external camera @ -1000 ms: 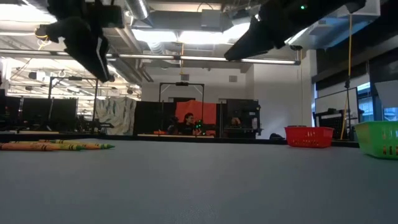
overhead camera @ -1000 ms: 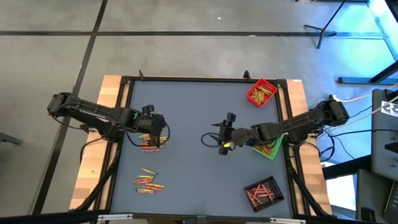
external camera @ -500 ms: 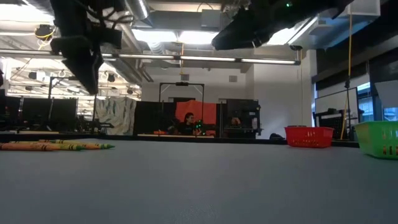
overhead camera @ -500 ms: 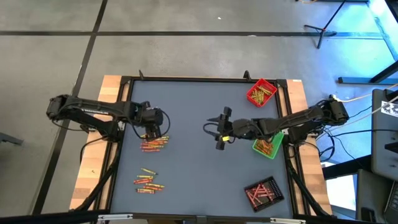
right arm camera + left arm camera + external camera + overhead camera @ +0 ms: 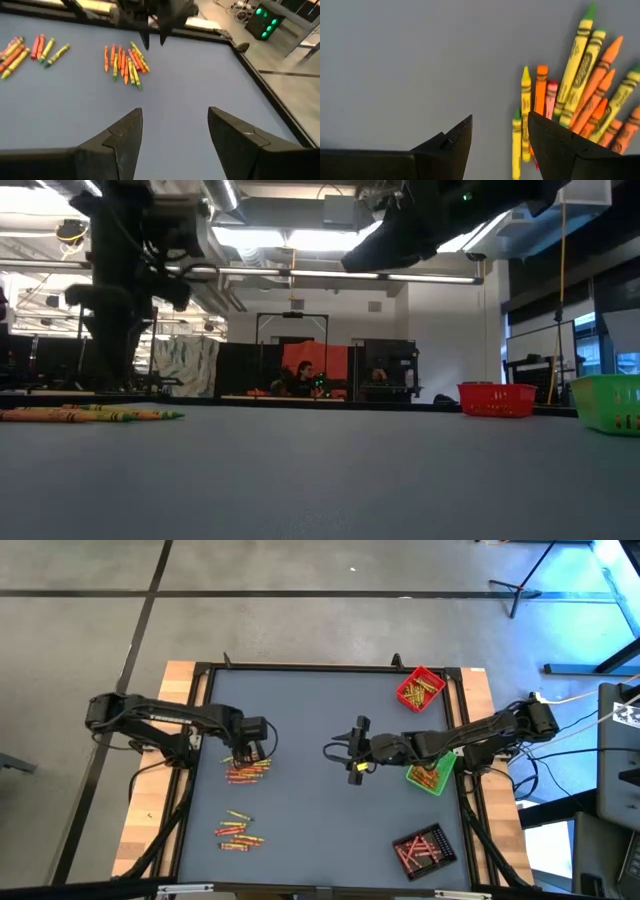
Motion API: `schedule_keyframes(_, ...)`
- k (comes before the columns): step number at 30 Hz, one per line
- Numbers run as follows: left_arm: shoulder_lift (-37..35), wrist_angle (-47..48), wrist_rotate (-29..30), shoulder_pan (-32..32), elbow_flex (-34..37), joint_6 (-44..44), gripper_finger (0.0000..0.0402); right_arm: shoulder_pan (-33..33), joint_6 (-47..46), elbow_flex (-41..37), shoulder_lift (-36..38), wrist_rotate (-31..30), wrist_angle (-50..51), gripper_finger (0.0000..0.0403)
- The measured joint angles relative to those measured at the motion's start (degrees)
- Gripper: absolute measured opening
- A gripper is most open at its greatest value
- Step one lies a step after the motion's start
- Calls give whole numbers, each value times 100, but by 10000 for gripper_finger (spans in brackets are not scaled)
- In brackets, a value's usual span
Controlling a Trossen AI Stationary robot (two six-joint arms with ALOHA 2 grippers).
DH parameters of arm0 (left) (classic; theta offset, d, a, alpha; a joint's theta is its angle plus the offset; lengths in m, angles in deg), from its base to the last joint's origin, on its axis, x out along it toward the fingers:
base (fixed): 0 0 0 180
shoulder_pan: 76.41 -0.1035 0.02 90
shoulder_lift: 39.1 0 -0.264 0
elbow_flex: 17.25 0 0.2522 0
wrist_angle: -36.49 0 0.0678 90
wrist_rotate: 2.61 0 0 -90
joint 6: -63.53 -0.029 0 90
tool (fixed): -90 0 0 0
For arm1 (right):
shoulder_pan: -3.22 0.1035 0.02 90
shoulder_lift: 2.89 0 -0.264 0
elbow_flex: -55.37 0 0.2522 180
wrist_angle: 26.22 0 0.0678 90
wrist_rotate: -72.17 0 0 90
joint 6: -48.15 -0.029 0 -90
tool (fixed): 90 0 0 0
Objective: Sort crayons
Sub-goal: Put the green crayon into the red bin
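Observation:
Many crayons lie flat on the grey table in two loose piles, one at mid-left (image 5: 248,772) and one nearer the front (image 5: 237,831). My left gripper (image 5: 250,747) points down just above the far edge of the mid-left pile. It is open and empty, its fingertips (image 5: 497,120) over bare table right beside the crayons (image 5: 570,110). My right gripper (image 5: 352,750) hovers open and empty over the table's middle (image 5: 172,112) and faces both piles (image 5: 125,60). The low view shows the crayons (image 5: 95,416) at the left, under my left gripper (image 5: 112,350).
A red tray (image 5: 420,688) with crayons stands at the far right. A green tray (image 5: 432,775) sits at mid-right under my right arm. A black tray (image 5: 423,848) with red crayons stands at the near right. Bare grey table lies between the two grippers.
My left gripper has come down toward the mid-left crayon pile and turned from a slant to pointing straight down. My right gripper has drifted a little toward the table's left. The crayons have not moved.

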Motion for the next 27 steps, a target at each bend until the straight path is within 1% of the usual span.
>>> schedule_keyframes(5,474,-340,-161,0,2,-207,175,0,8,0,5,2,5,222)
schedule_keyframes(14,1166,-442,-67,-204,2,-325,175,0,4,0,5,0,42,222)
schedule_keyframes(23,1298,-453,-108,-310,2,-470,175,0,-1,0,5,0,38,222)
schedule_keyframes(27,1298,-114,-80,-308,-150,-387,175,0,-1,0,5,0,38,222)
